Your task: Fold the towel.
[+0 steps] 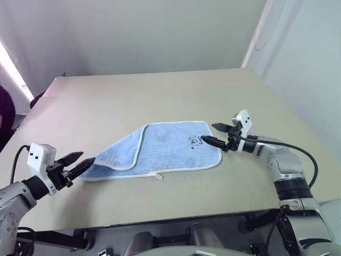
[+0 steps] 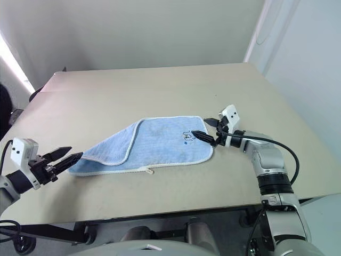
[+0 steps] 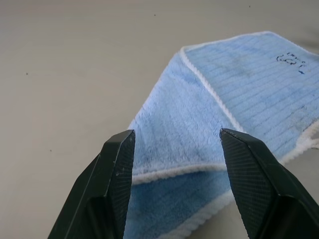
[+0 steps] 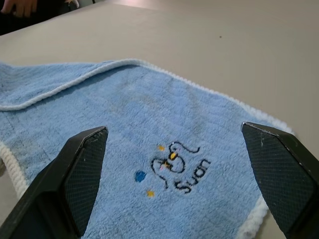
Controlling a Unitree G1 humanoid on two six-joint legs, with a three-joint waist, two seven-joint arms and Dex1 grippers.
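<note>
The light-blue towel (image 1: 170, 146) with white edging lies on the table, its left part folded diagonally over the middle. A dark embroidered mark (image 4: 174, 169) sits near its right edge, and a white loop (image 1: 157, 175) sticks out at the front edge. My left gripper (image 1: 88, 157) is open at the towel's pointed left corner, and its fingers (image 3: 117, 169) stand to either side of the folded flap. My right gripper (image 1: 208, 132) is open wide just over the towel's right edge, above the mark, holding nothing.
The beige table (image 1: 160, 90) stretches bare behind the towel, and its front edge (image 1: 160, 218) runs close below the towel. A person's hand (image 4: 17, 6) shows at the table's left side. A white wall stands to the right.
</note>
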